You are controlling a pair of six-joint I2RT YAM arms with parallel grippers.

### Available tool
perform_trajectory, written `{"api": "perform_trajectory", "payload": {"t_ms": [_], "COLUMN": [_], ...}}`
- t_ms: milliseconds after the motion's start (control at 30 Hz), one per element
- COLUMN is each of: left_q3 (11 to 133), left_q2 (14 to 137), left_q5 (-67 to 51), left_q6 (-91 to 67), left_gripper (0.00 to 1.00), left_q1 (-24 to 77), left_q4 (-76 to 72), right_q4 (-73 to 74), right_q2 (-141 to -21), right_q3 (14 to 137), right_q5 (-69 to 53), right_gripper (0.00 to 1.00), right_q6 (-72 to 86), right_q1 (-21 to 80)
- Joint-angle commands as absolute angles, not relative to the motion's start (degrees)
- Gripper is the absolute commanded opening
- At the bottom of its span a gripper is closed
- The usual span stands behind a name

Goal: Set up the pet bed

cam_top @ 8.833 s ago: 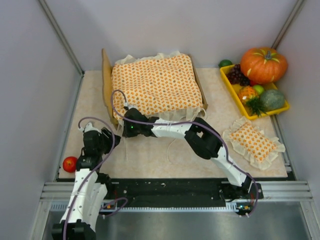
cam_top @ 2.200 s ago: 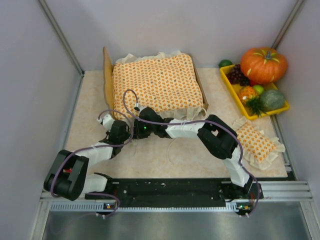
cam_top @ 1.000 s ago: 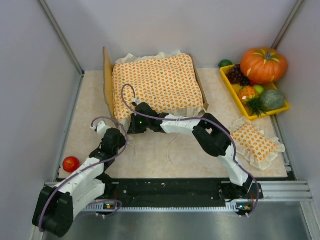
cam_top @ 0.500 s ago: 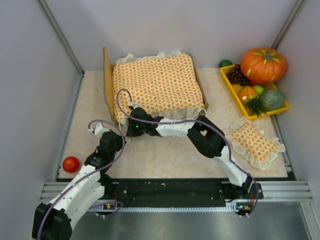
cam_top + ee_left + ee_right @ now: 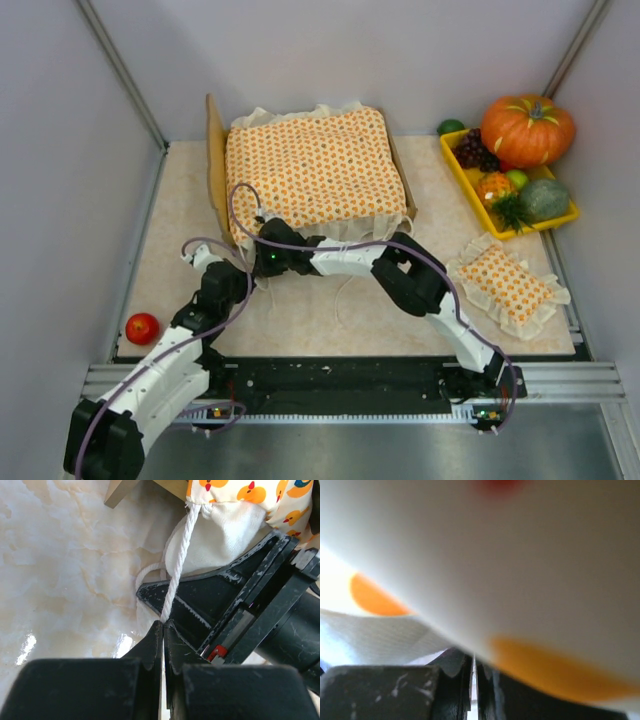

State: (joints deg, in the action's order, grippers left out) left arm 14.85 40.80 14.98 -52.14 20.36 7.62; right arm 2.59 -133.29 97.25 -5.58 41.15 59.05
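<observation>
The pet bed [image 5: 213,160] stands at the back of the table with its tall wooden headboard on the left. The orange-dotted bedspread [image 5: 315,170] covers it. A white cord [image 5: 176,575] hangs from the bedspread's near-left corner [image 5: 235,492]. My left gripper [image 5: 163,623] is shut on that cord and sits just in front of the corner [image 5: 241,270]. My right gripper [image 5: 250,250] lies shut against the white ruffle there, its black fingers [image 5: 210,592] beside the cord. In the right wrist view its jaws [image 5: 473,662] are closed under blurred fabric [image 5: 520,555]; whether they pinch anything is hidden.
The small ruffled pillow [image 5: 505,283] lies at the right. A yellow tray [image 5: 452,158] of fruit, a pumpkin [image 5: 527,128] and a green fruit [image 5: 450,126] fill the back right corner. A red apple [image 5: 140,327] sits near the front left edge. Grey walls close both sides.
Over the last second the right gripper slid a little down and left along the bed's near edge. The left arm drew back slightly, its gripper staying at the corner.
</observation>
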Motion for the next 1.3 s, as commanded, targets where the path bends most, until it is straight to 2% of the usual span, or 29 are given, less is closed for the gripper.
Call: {"api": "perform_trajectory", "payload": {"t_ms": [0, 333, 600, 733, 967, 1267], "left_q3": [17.93, 19.25, 18.37, 17.23, 15.04, 9.50], "left_q2": [42.62, 45.52, 46.41, 44.13, 42.80, 37.97], "left_q5": [13.27, 15.37, 15.12, 15.47, 13.71, 13.01], "left_q6": [-50.71, -50.18, -51.85, -53.35, -57.21, -60.47], "left_gripper": [0.00, 0.00, 0.40, 0.48, 0.50, 0.39], "left_q1": [20.57, 20.57, 20.57, 20.57, 20.57, 20.57], "left_q4": [4.92, 4.92, 10.36, 12.47, 13.45, 9.06], "right_q4": [1.14, 0.53, 0.70, 0.79, 0.44, -2.63], "right_q2": [-132.45, -129.81, -131.48, -131.92, -132.45, -132.89], "right_q3": [96.42, 90.09, 90.09, 89.56, 88.86, 87.89], "right_q5": [-7.55, -13.36, -17.48, -18.46, -21.09, -24.87], "right_gripper": [0.00, 0.00, 0.00, 0.00, 0.00, 0.00], "right_q6": [39.02, 38.93, 41.75, 43.06, 45.00, 48.25], "right_q1": [60.82, 60.47, 59.24, 58.62, 57.57, 55.90]}}
